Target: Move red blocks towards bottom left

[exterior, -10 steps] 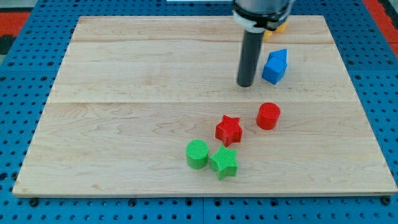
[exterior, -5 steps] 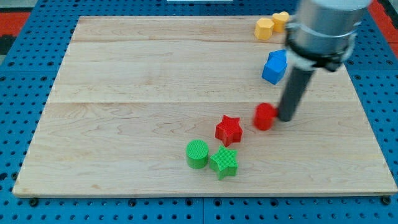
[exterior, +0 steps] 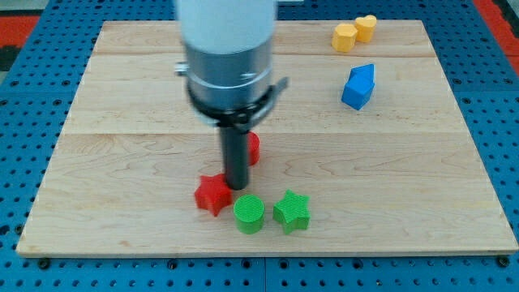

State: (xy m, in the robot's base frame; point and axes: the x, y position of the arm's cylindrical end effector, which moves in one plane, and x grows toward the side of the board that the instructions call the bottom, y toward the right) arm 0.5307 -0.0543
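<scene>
Touching red star (exterior: 212,195), my tip (exterior: 238,186), wooden board (exterior: 122,146)

No text, label, brand, number or sign could be read anywhere in the view. The pale wooden board (exterior: 122,97), the blue perforated table (exterior: 24,105) around it, the coloured blocks and the grey arm housing (exterior: 227,49) all showed plain, unmarked surfaces.
</scene>
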